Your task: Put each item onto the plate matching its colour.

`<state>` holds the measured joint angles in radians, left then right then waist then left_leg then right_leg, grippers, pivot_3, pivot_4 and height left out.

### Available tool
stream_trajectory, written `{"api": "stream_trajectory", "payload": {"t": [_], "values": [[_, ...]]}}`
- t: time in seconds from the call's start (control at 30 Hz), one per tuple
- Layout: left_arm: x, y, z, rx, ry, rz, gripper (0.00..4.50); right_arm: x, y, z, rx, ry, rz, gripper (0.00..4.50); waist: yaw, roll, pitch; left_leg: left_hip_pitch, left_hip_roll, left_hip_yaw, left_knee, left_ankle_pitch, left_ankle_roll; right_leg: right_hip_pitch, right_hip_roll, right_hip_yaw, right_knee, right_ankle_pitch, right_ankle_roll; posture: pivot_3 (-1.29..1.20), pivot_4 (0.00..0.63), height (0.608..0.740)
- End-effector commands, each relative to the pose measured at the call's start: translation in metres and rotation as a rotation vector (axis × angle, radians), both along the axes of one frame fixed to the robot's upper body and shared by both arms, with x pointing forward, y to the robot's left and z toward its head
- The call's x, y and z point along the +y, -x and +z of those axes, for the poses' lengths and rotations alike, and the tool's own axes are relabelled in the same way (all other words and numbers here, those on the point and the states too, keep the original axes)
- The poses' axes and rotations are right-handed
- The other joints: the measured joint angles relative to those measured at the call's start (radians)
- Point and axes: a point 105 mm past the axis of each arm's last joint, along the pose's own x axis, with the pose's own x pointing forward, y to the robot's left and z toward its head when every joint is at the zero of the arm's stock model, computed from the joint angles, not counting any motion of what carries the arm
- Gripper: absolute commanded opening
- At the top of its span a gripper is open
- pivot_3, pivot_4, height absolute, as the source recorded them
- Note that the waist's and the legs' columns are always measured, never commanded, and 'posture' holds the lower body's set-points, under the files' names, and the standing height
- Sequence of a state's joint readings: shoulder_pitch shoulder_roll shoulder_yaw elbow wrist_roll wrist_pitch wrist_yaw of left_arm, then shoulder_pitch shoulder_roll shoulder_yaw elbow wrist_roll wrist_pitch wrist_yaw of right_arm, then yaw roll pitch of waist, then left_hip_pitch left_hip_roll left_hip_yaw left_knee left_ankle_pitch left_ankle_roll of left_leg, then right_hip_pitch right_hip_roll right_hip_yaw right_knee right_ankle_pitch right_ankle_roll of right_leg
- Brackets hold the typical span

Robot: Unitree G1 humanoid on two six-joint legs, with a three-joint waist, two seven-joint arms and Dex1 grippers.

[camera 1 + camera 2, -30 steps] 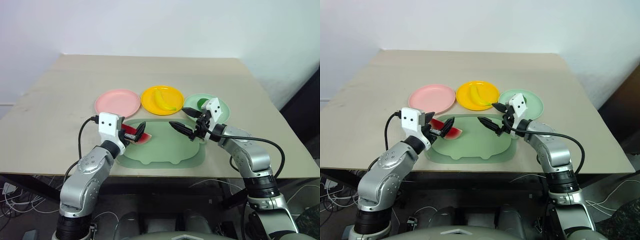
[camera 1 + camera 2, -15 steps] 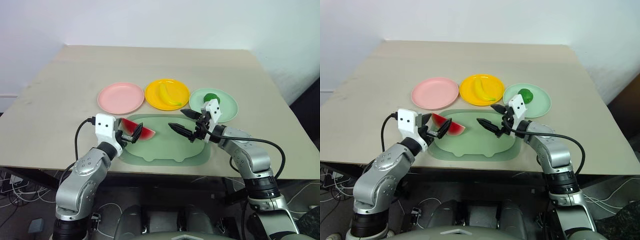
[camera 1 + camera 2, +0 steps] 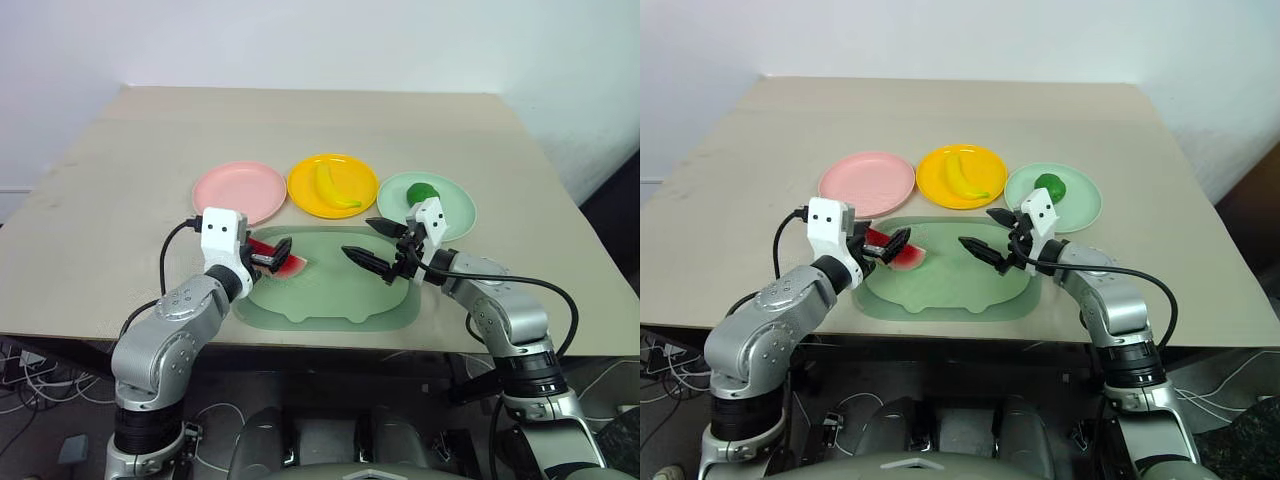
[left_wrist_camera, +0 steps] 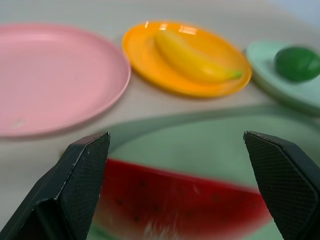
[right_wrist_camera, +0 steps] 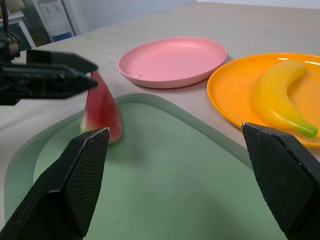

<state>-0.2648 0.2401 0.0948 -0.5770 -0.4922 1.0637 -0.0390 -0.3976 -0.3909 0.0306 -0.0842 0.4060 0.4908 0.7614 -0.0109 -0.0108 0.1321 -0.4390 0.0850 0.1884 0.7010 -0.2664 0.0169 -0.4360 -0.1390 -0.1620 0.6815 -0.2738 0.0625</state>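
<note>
The watermelon (image 3: 283,264) lay on the tray (image 3: 340,300), directly ahead of the wide-open, empty left claw (image 3: 268,258), long axis across its jaws; the right claw (image 3: 378,248), also open and empty, stood farther off

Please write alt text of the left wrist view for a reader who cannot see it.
The open left gripper frames a red watermelon wedge lying on the pale green tray. Behind it are an empty pink plate, a banana on a yellow plate and a dark-green fruit on a mint plate.
</note>
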Motion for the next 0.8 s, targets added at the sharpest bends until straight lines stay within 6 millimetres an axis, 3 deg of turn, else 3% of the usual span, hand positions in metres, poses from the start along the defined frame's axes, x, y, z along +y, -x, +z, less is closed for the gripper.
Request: {"api": "stream_trajectory", "payload": {"t": [0.03,0.43,0.8], "values": [[-0.004,0.002,0.015,-0.013,0.013,-0.003,4.5,-0.001,0.0,0.016,-0.068,-0.011,0.002,4.49,0.001,0.0,0.001,0.0,0.0,0.0,0.0,0.0,0.0,0.0,0.0,0.0,0.0,0.0,0.0,0.0,0.15,0.695],[-0.003,0.003,0.022,0.067,0.006,0.02,4.5,-0.004,-0.007,0.014,-0.074,0.004,-0.024,4.49,0.0,-0.002,0.007,-0.001,0.0,0.0,0.0,0.0,-0.001,-0.001,0.0,0.0,0.0,0.0,0.0,0.0,0.15,0.695],[0.005,0.0,0.006,0.192,-0.005,0.051,4.5,-0.006,-0.011,0.011,-0.074,0.014,-0.037,4.49,0.0,-0.002,0.012,-0.003,0.0,0.0,0.0,0.001,-0.001,-0.003,0.0,0.0,0.0,0.0,0.0,0.0,0.15,0.695]]}}
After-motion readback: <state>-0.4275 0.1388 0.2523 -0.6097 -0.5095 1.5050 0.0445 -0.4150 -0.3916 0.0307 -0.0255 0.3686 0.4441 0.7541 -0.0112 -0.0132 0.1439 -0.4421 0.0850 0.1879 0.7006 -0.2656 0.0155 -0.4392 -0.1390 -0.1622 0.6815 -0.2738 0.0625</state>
